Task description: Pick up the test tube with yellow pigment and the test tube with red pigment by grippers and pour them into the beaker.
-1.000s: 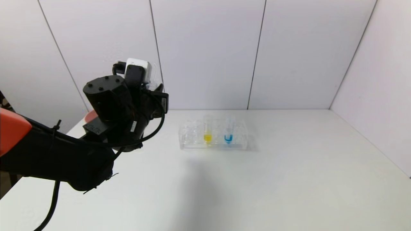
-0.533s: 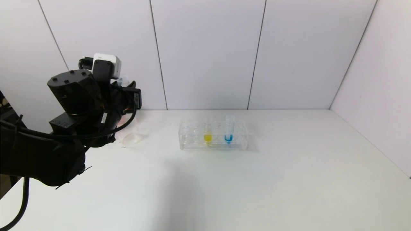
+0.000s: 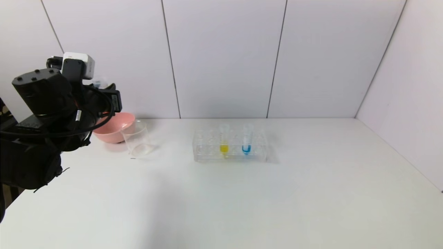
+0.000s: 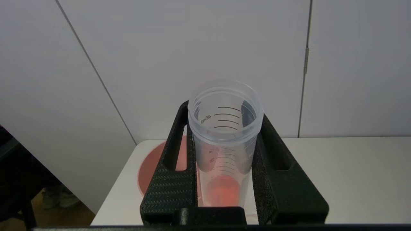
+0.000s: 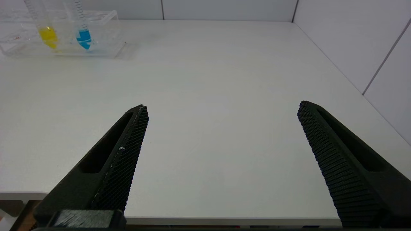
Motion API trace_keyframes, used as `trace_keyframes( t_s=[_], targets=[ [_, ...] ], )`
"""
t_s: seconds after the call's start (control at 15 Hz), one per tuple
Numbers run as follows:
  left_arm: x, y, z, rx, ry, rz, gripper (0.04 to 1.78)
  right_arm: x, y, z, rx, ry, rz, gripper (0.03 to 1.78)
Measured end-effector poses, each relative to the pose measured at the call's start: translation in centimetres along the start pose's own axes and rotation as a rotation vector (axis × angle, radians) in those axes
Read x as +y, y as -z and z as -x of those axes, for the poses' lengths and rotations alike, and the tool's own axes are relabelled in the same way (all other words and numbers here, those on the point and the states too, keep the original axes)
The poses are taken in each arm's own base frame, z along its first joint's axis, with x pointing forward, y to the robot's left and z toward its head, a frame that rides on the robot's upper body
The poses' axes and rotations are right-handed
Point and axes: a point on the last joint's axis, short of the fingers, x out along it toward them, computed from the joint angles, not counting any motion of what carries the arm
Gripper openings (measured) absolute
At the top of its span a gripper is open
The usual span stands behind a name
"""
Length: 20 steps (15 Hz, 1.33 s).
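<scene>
My left gripper is raised at the far left, above the pink bowl, and is shut on the test tube with red pigment. The tube stands upright between the fingers, with red-orange liquid at its bottom; its rim just shows in the head view. The beaker stands on the table to the right of the gripper and below it. The test tube with yellow pigment stands in the clear rack; it also shows in the right wrist view. My right gripper is open and empty over the table's near edge.
A pink bowl sits behind and left of the beaker, near the table's left edge; it also shows in the left wrist view. A blue-tipped tube stands in the rack right of the yellow one. White walls close the back and right.
My left arm has swung left and up with the red tube, away from the rack. The beaker and the pink bowl have come into sight behind it.
</scene>
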Motion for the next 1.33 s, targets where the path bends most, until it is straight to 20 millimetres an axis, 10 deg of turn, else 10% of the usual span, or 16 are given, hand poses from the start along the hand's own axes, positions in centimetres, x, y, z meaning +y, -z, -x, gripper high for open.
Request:
trace_keyframes(
  t_s=[0.73,1.33],
  targets=[
    [5.3,1.7,-3.2,0.016,-0.107,-0.031,0.49,0.0,0.0,0.0,0.0,0.0,0.0,1.7],
    [5.2,4.3,-5.0,0.077,-0.079,-0.033,0.49,0.0,0.0,0.0,0.0,0.0,0.0,1.7]
  ],
)
